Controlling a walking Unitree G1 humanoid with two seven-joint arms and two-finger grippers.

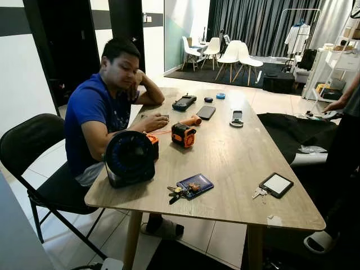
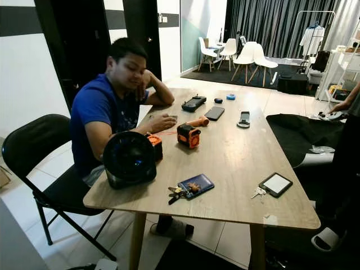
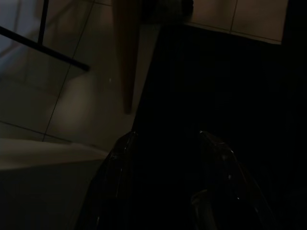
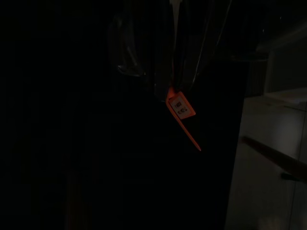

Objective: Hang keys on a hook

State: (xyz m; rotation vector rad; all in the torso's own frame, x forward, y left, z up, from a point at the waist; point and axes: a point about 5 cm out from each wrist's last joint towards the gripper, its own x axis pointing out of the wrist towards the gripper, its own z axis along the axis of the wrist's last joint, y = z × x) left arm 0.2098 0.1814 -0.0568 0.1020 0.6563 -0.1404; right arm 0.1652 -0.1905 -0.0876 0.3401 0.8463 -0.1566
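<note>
Left jaws [image 3: 165,167]: hang idle over dark floor beside a worktop leg [image 3: 127,57]; fingers stand apart, open.
Right jaws [image 4: 180,57]: in deep shade, pinched closed on an orange tag [image 4: 181,108] that dangles from them.
Keys [image 1: 179,193]: on the worktop [image 1: 236,163], touching a blue wallet [image 1: 195,185], well apart from both jaws.
Person [image 1: 104,107]: seated at the worktop.

The right claw [image 4: 178,72] sits in deep shade, its grip on the orange tag [image 4: 181,106] unclear.
</note>
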